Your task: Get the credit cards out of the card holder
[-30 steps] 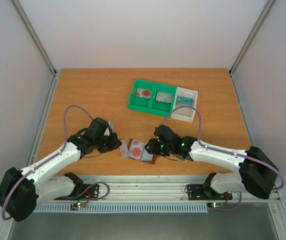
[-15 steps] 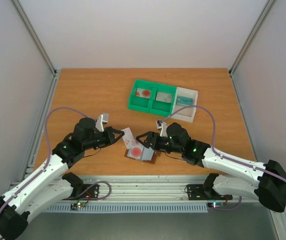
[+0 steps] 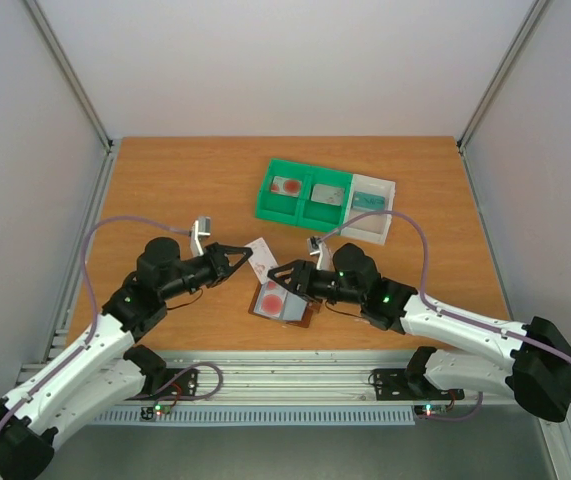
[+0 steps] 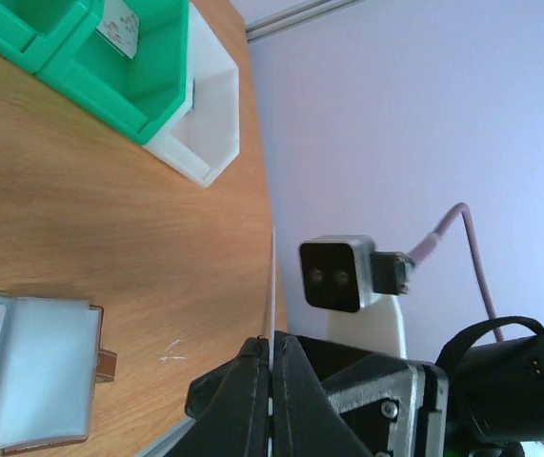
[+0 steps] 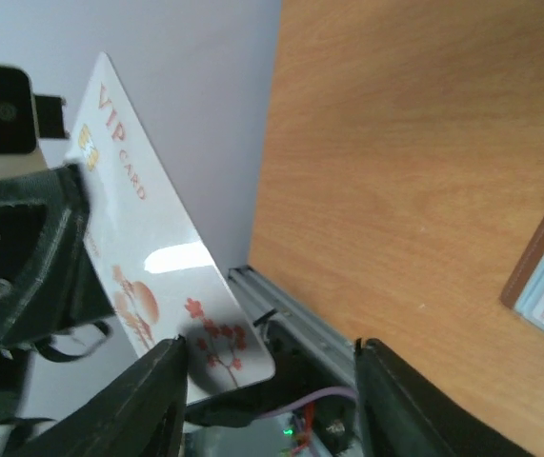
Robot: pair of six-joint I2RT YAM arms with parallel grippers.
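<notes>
At centre frame my left jaws are clamped on a white card (image 3: 258,247), held up clear of the open card holder (image 3: 297,310) lying just below on the tabletop (image 3: 185,190), probably so my right jaws, spread apart alongside, can take it.

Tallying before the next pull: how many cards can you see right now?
5. One card in the left gripper; one red-spotted card in the card holder; three in the tray, one per compartment. More may hide in pockets.
</notes>
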